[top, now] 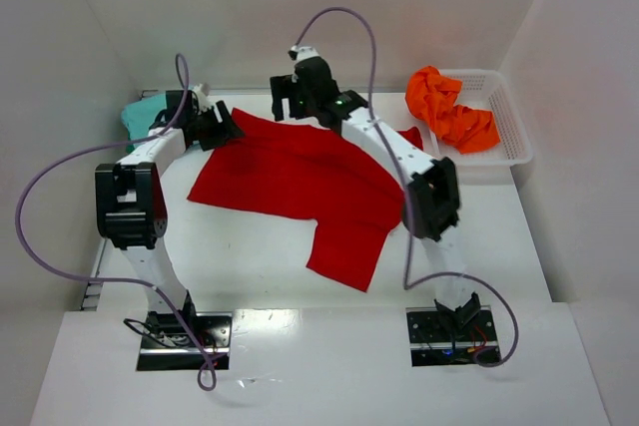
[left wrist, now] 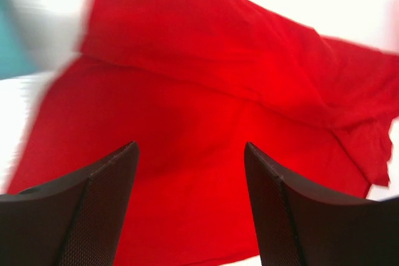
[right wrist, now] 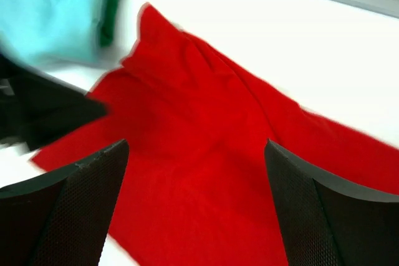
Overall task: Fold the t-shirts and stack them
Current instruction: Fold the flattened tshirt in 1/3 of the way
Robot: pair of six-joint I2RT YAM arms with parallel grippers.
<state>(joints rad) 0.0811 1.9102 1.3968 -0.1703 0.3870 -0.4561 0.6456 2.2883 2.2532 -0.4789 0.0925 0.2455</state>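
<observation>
my jaws stand wide on both sides, with nothing between the fingers. my left gripper [left wrist: 191,147] hangs over the far left corner of the red t-shirt [top: 300,182], and my right gripper [right wrist: 196,144] hangs over its far edge nearby. the red t-shirt lies spread and rumpled on the white table [top: 260,256], one flap reaching toward my bases. my right forearm crosses above its right side and hides part of it from the top camera. the teal t-shirt [top: 143,114] is folded at the far left, just behind my left gripper. the orange t-shirt [top: 449,109] lies crumpled in the white mesh basket [top: 514,137] at the far right, well apart from the teal one.
</observation>
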